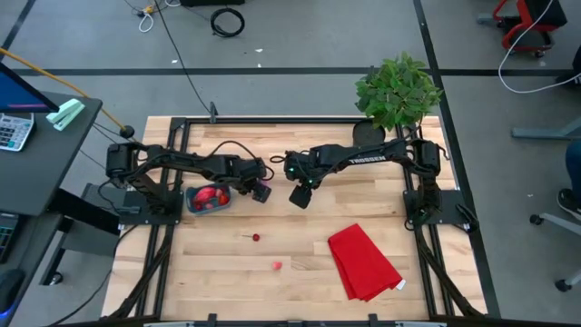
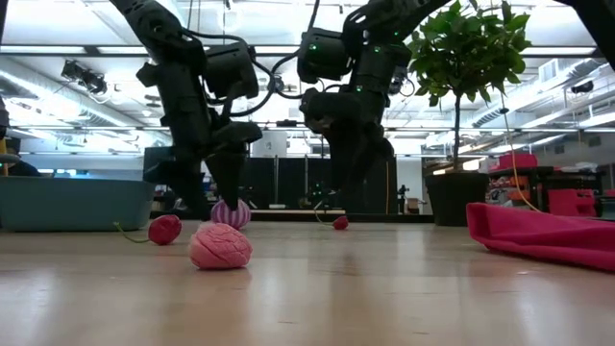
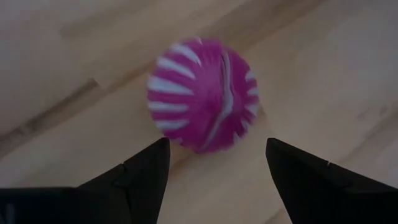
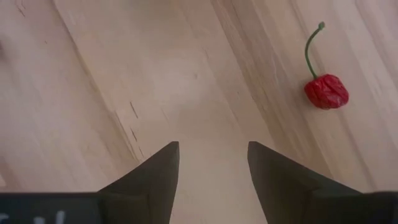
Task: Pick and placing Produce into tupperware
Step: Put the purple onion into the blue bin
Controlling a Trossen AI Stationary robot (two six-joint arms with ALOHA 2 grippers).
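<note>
purple-and-white round piece (image 3: 204, 94) just beyond spread left fingers (image 3: 144, 171), untouched

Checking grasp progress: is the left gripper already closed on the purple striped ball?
No, the left gripper is open, and the purple striped ball lies on the table just ahead.

The round piece (image 3: 202, 93) is magenta-purple with white stripes. A cherry (image 4: 326, 91) is glossy red with a green stem. A pink knobbly piece (image 2: 220, 246) lies on the pale wood surface (image 1: 309, 272). The tupperware (image 1: 192, 202) looks teal-blue, its contents red. The cloth (image 1: 363, 262) is red, the claws dark.
</note>
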